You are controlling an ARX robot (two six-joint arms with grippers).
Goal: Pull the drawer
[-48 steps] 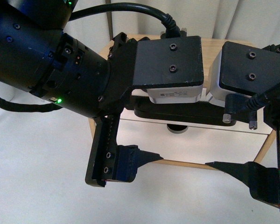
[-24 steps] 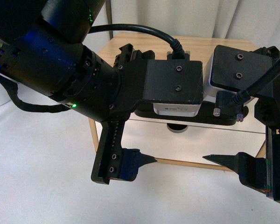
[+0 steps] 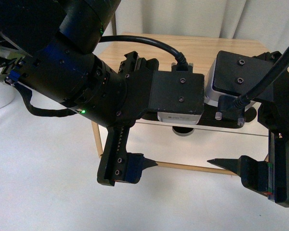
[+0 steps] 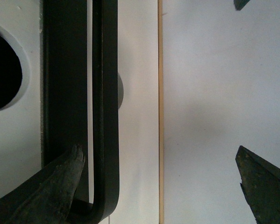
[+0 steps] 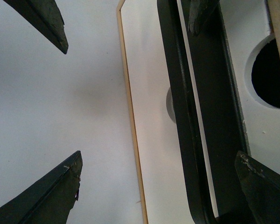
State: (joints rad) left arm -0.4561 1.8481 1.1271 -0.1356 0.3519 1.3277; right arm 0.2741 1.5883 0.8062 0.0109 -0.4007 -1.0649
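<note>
Left claw (image 4: 157, 151) wide astride drawer (image 4: 23, 135) handle (image 4: 105, 93)

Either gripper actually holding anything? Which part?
Nothing clamped. Both the left gripper and right gripper are open, each with its fingers spread to either side of the black bar handle of the drawer.
</note>
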